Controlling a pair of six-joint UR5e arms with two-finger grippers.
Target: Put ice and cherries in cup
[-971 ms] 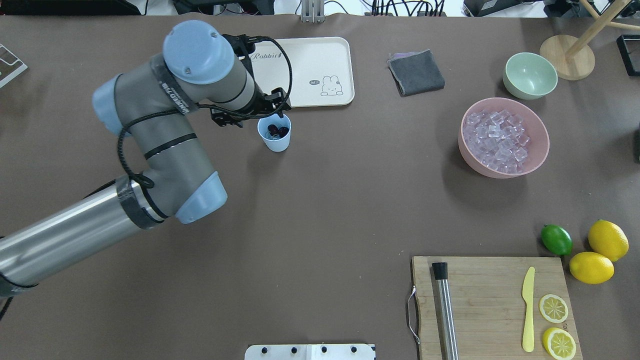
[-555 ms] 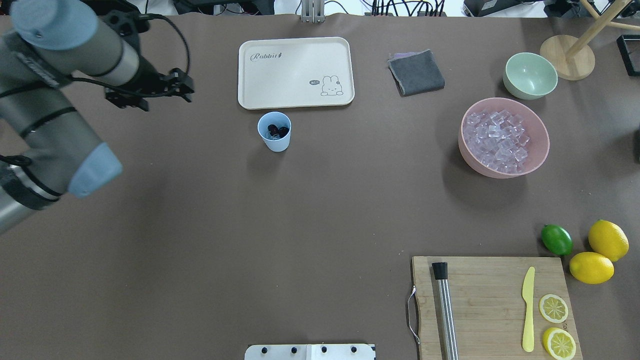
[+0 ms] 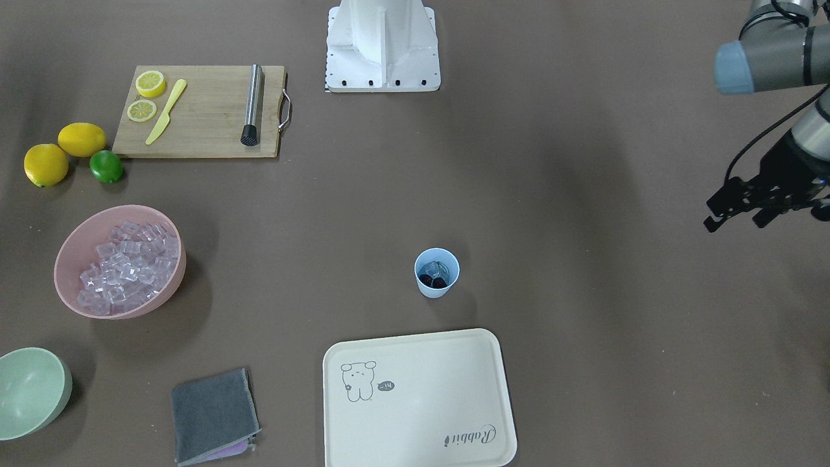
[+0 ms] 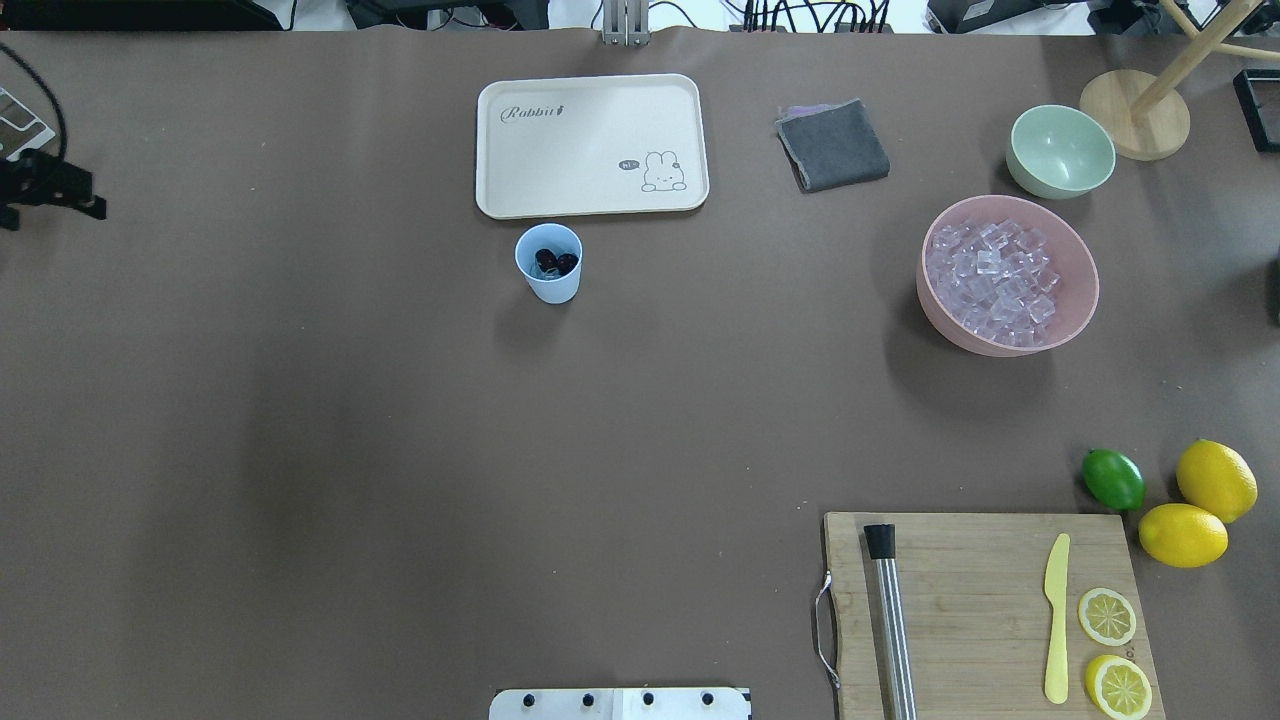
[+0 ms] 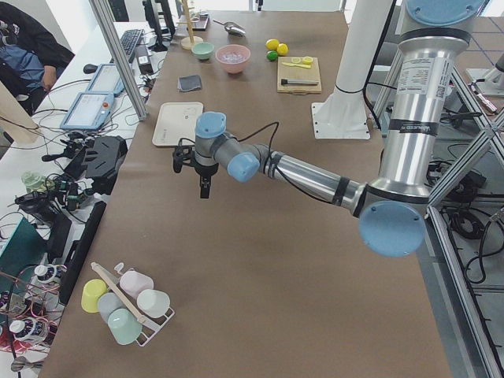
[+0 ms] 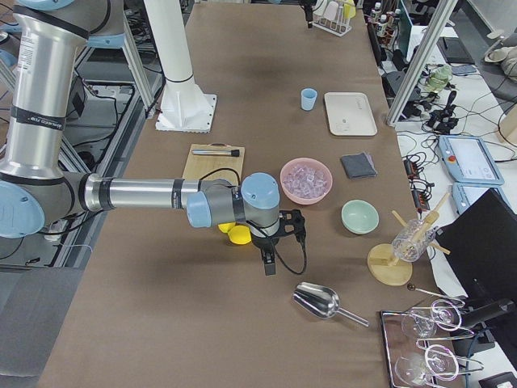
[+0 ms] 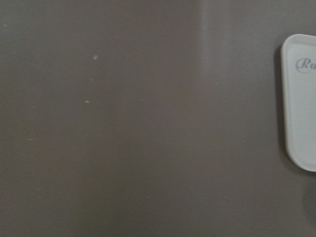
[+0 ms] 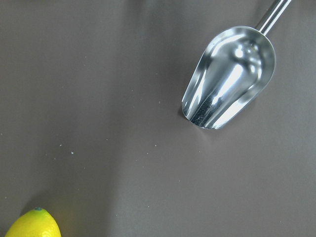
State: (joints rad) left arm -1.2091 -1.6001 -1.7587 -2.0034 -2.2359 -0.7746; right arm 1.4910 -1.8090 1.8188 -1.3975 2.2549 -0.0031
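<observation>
The light blue cup (image 4: pixel 548 270) stands upright just in front of the cream tray, also seen in the front view (image 3: pixel 436 282). The dark cherries (image 4: pixel 556 262) lie inside it, on a glassy piece of ice (image 3: pixel 433 266). More ice cubes (image 4: pixel 990 280) fill the pink bowl (image 4: pixel 1075 300) far to the right. My left gripper (image 4: pixel 50 203) is open and empty at the table's far left edge, well away from the cup; it also shows in the front view (image 3: pixel 736 219). My right gripper (image 6: pixel 267 265) shows only in the right side view, and it is open.
A cream tray (image 4: pixel 590 145), a grey cloth (image 4: pixel 832 145) and a green bowl (image 4: pixel 1060 150) lie at the back. A cutting board (image 4: pixel 980 600) with knife and lemon slices, a lime (image 4: pixel 1113 479) and lemons sit front right. A metal scoop (image 8: pixel 229 79) lies under the right wrist.
My left arm has swung from just above the cup to the table's far left edge. The cup with the cherries in it has stayed put.
</observation>
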